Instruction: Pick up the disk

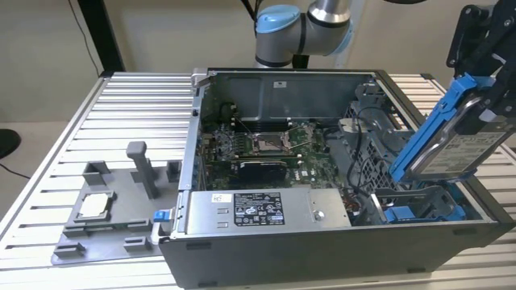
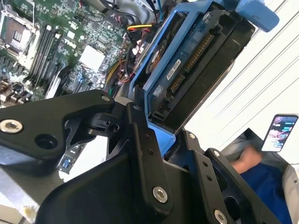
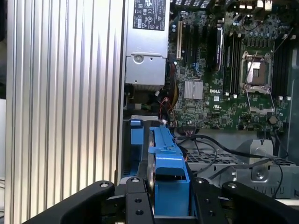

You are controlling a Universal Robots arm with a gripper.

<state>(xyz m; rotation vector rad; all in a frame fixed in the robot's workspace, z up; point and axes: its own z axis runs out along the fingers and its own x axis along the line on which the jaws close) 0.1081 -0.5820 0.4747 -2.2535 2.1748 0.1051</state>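
We see the gripper (image 3: 170, 198) reaching down, jaws pinching the disk (image 1: 455, 130), tilted above the computer case's (image 1: 322, 254) corner bay.

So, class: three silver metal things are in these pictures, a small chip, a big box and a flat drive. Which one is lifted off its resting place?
The disk in its blue bracket, held tilted by the gripper above the case.

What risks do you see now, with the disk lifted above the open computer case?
1. The disk hangs tilted in the gripper, held near its upper end; it might slip and fall onto the drive bay below.
2. Cables lie close beside the bay, so the blue bracket may catch one when it moves.
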